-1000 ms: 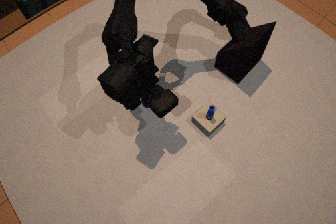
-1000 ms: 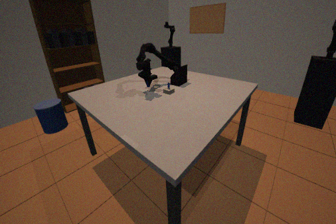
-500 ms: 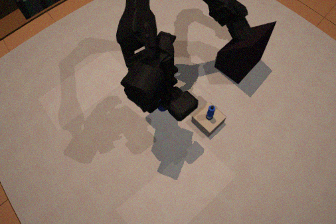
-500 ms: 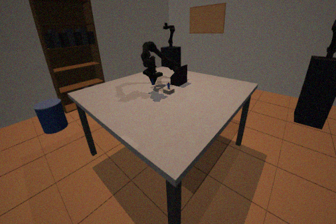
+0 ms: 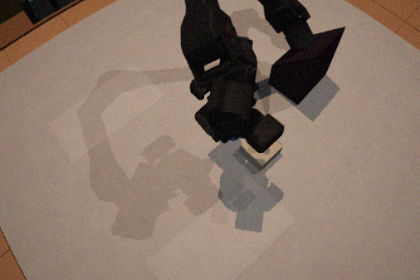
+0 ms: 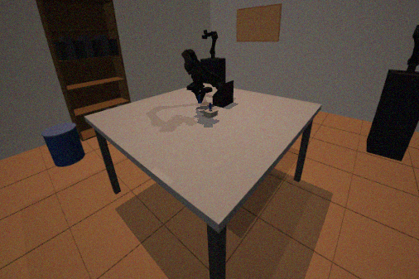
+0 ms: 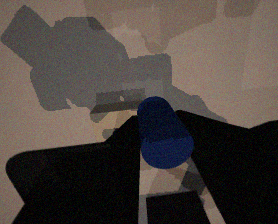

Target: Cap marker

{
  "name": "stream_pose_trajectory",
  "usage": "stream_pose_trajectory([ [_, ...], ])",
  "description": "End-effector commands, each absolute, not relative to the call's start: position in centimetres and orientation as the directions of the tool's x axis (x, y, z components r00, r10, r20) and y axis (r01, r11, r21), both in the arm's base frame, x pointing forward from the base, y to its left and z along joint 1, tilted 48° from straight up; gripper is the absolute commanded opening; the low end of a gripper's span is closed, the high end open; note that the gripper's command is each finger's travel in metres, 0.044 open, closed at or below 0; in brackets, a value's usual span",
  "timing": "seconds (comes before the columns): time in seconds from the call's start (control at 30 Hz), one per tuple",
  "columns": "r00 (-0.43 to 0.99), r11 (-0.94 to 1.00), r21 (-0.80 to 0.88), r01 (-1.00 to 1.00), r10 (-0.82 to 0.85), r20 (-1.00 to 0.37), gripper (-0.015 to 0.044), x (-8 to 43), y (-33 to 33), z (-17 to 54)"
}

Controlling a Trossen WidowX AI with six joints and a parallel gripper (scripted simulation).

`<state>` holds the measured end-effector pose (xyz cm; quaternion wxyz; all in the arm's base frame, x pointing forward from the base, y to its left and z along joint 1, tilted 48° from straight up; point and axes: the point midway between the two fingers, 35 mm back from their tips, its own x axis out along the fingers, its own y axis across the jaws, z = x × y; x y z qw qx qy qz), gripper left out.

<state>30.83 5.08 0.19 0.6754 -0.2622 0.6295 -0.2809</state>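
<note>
Gripping the blue cap point(image 7: 164, 133) between its fingers — pincer point(image 7: 165, 145) closed, raised just beside the holder block point(image 5: 261, 153).

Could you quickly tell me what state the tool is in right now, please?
Tool: closed on the blue cap, carried above the table.

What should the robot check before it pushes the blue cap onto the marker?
1. Cap gripped: ok, the gripper is shut on it.
2. Cap off the table: ok, lifted.
3. Marker upright in the block: ok.
4. Cap straight over the marker: not ok; in the exterior view it hangs to one side.
5. Cap's open end facing down: cannot tell.
</note>
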Motion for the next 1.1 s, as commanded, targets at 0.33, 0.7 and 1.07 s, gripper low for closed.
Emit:
stream_pose_trajectory([
  [0.33, 0.036, 0.691, -0.721, 0.05, -0.723, -0.69, 0.0, 26.5, 8.5, -2.1],
  [0.7, 0.036, 0.684, -0.727, 0.052, -0.729, -0.684, 0.0, 25.5, 8.8, -2.8],
  [1.07, 0.036, 0.685, -0.727, 0.052, -0.729, -0.684, 0.0, 25.6, 8.0, -3.6],
])
